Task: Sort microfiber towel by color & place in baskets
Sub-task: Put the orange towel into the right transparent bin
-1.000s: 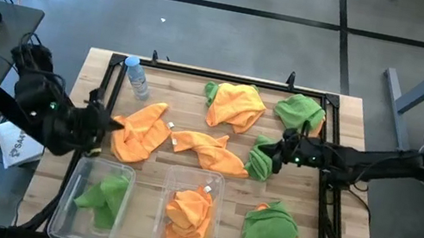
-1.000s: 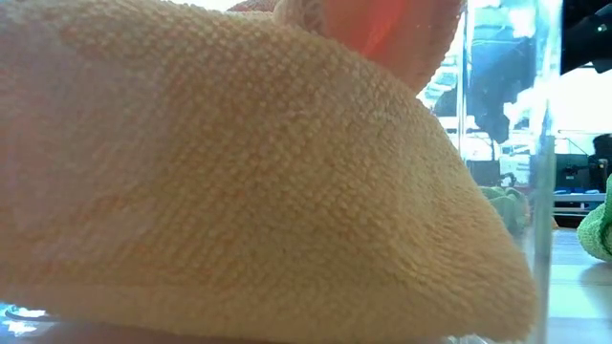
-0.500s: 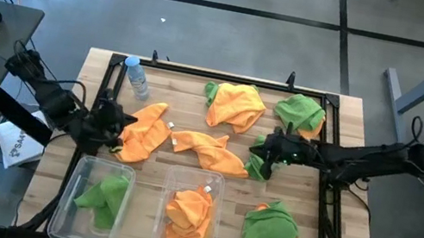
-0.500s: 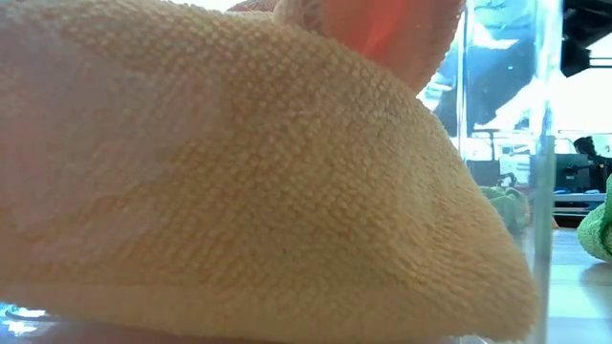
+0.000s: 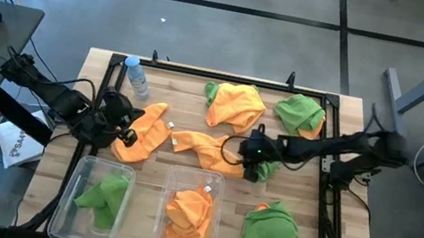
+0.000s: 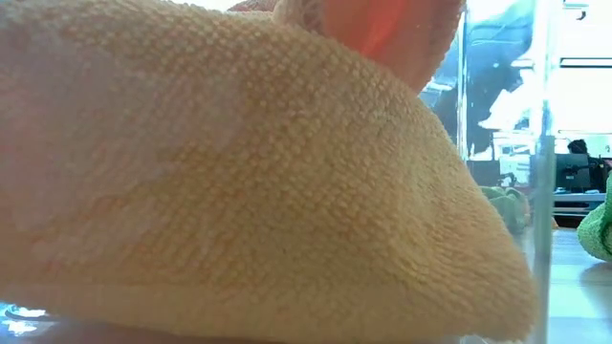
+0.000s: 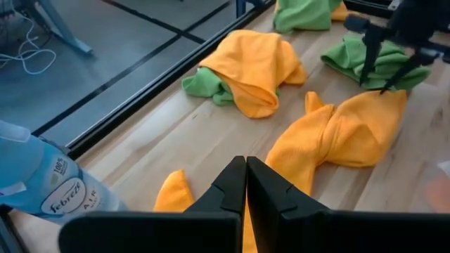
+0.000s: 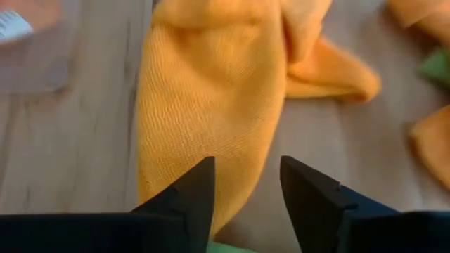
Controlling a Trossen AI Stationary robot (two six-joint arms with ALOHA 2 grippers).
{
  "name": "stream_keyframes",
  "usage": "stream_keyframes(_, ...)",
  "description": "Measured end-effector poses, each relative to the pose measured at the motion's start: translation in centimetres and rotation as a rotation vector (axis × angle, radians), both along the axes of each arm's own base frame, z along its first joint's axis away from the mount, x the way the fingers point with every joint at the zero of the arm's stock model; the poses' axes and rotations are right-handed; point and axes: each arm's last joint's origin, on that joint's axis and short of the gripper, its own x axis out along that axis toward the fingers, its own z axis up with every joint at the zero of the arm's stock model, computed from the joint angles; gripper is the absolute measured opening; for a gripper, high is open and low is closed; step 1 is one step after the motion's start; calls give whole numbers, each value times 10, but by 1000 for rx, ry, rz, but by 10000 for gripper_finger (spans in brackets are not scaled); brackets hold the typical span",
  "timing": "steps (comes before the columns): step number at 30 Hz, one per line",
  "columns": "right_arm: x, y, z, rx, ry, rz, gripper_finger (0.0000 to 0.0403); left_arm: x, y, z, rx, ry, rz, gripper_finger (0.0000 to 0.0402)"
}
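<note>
Two clear baskets stand at the near edge. The left one [image 5: 68, 203] holds a green towel [image 5: 104, 196], and the middle one [image 5: 169, 183] holds orange towels [image 5: 189, 211] that fill the low view [image 6: 239, 172]. My left gripper [image 5: 125, 126] is shut, over the left edge of an orange towel [image 5: 144, 132]. My right gripper [image 5: 242, 155] is open, fingers pointing down over the right end of the middle orange towel [image 8: 211, 91]. A green towel [image 5: 263, 165] lies on the table under that arm. My left gripper's shut fingers [image 7: 246, 176] slant down over the left orange towel [image 7: 172, 200], pointing toward the table's right. I cannot tell whether they touch it.
A blue-labelled bottle [image 5: 137, 78] stands at the far left. An orange towel over a green one [image 5: 236, 106] and a green towel [image 5: 299, 112] lie at the far side. A green-over-orange pile [image 5: 269, 232] lies near right. A black frame [image 5: 106, 91] edges the table.
My right gripper has gone toward the table's left, from over the green towel to the right end of the middle orange towel. My left gripper has gone toward the table's right, over the left edge of the left orange towel. The towels lie as before.
</note>
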Motion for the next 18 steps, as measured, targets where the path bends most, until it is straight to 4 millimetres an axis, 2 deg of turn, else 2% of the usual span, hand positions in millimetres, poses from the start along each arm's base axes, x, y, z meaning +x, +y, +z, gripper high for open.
stream_keyframes(4, 7, 0, -18, 4, 67, 2, 176, 4, -1, -1, -16, -3, 0, 0)
stream_keyframes(7, 11, 0, -29, 9, 103, 4, 172, 5, -2, -2, -20, 2, -2, 0)
stream_keyframes(9, 14, 0, -32, 23, 114, 11, 148, 7, -3, -3, -16, 10, -2, 0)
stream_keyframes(13, 14, 1, -30, 68, 109, -4, 34, 10, -4, -5, -7, 27, -2, 0)
stream_keyframes(14, 12, 1, -28, 73, 107, -11, 18, 11, -5, -6, -4, 31, -1, 0)
stream_keyframes(18, 3, -3, -5, 32, 63, -101, 24, 11, -4, -6, 3, 37, -4, 0)
